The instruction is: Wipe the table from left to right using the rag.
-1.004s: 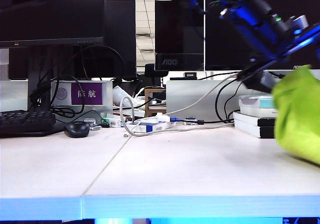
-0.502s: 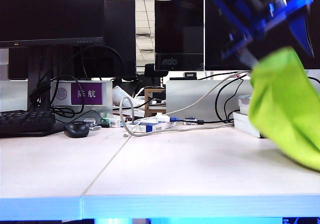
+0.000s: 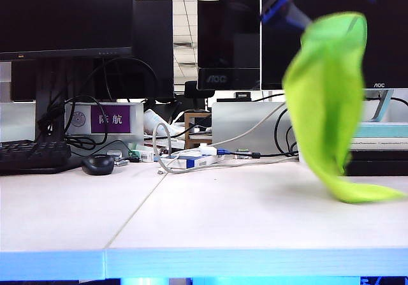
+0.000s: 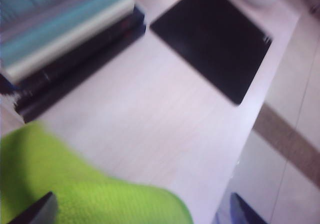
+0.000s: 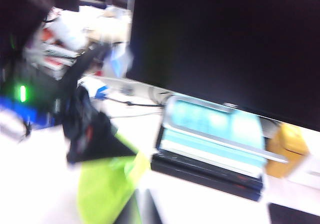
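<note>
My left gripper (image 4: 140,211), high over the table's (image 3: 223,208) right side, clamps the rag (image 3: 328,106) wide-jawed as it dangles, tail brushing the top, limp and light, so best bunched thick; my right gripper (image 5: 144,209) is pressed shut beside it.

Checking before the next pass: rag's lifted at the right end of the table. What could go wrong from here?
1. The rag hangs from the left gripper, high on the right, with its tail on the table. The fingers look wide apart, so the hold is unclear and it might drop.
2. It hangs close to the stacked books and the cables, so it could snag them.
The right gripper is shut and only partly in sight.
</note>
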Controlling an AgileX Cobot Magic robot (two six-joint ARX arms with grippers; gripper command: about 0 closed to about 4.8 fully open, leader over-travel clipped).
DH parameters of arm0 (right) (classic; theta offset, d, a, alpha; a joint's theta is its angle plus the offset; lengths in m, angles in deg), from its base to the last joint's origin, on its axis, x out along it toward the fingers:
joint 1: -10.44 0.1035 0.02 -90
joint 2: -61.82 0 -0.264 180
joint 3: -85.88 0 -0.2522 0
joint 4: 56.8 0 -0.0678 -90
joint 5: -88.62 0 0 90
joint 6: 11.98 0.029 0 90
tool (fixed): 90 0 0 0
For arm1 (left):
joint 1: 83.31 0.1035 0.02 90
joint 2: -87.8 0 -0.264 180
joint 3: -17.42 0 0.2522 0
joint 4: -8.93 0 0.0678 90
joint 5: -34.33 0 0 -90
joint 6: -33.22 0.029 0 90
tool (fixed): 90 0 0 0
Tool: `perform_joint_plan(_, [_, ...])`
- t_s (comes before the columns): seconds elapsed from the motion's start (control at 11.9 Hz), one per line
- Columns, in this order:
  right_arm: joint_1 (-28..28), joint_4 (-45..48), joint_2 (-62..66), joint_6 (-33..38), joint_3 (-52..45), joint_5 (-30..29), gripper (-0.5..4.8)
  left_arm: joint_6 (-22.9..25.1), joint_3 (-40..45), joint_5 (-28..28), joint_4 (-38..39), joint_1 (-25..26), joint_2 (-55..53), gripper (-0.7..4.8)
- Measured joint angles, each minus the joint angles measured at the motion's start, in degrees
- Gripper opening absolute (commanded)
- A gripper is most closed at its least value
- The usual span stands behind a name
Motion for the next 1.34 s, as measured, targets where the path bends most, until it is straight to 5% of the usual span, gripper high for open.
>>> perform_joint_plan(0.08, [0.00, -0.17, 0.15, -0.13, 0.00, -1.44, 3.38, -0.85, 0.00, -1.51, 0.02, 0.55, 1.18, 4.79])
perform_joint_plan(0.84, [-0.02, -0.79, 1.53, -1.33, -5.01, -5.46, 3.38, -2.91, -0.02, -8.74, 1.20, 1.99, 2.71, 4.79])
perform_joint_plan(1.0, [-0.81, 1.68, 1.44, -1.14, -6.91, -4.81, 2.06, -2.51, -0.11, -8.46, 2.51, 4.22, 3.82, 4.79])
perform_joint_plan(1.09, [-0.79, 3.30, 1.33, -1.09, -6.91, -4.57, 0.71, -2.03, -0.11, -8.46, 2.45, 4.48, 4.63, 2.42])
perform_joint_plan(1.17, [-0.74, 5.53, 1.09, -1.14, -6.88, -4.59, 0.04, -1.44, -0.11, -8.55, 2.45, 4.72, 5.95, 1.44])
perform_joint_plan(1.34, [-0.74, 7.48, 0.83, -1.16, -6.86, -4.68, -0.05, -1.44, -0.13, -8.52, 2.38, 5.29, 7.96, 0.48])
